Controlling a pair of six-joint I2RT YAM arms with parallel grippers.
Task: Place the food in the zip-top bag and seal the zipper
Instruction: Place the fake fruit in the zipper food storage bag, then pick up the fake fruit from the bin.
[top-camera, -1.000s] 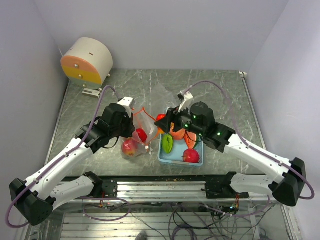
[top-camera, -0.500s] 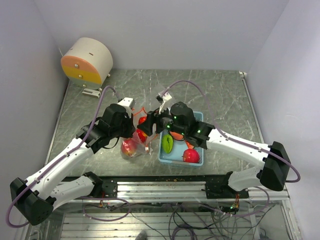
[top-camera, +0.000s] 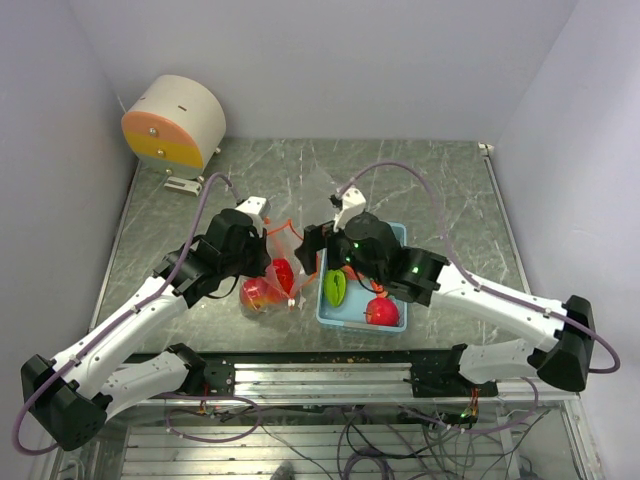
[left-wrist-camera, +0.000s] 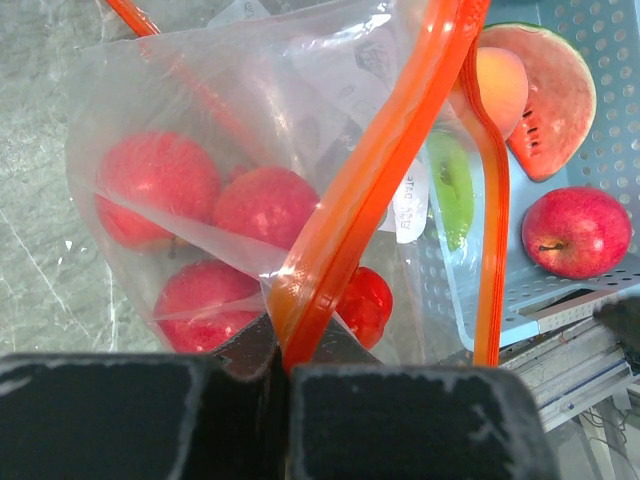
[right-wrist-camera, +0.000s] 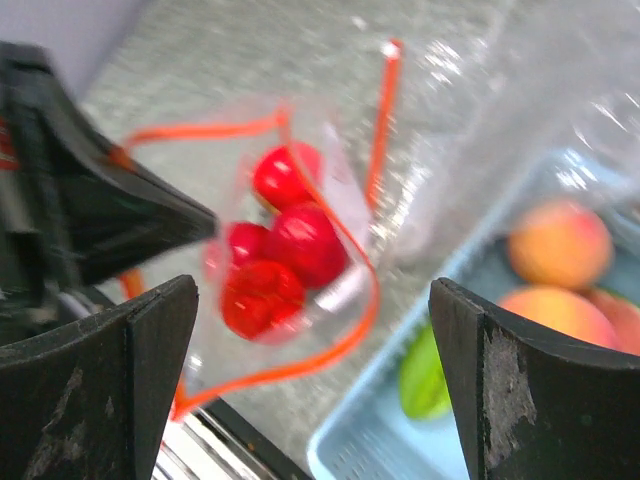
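Observation:
The clear zip-top bag lies left of the tray, its mouth held open and up. My left gripper is shut on the red-orange zipper, pinching it between the jaws. Several red round fruits lie inside the bag. My right gripper is open and empty, hovering between the bag's mouth and the tray; the red fruits in the bag show below it. In the tray lie a green piece, a red apple, an orange ball and a red-orange slice.
The light blue tray stands just right of the bag, near the table's front edge. A round cream and orange device sits at the back left. Walls close in on both sides.
My right gripper carried a red fruit from the tray to over the bag's mouth, let it go into the bag, and has drawn back a little to the right. The left gripper kept its hold.

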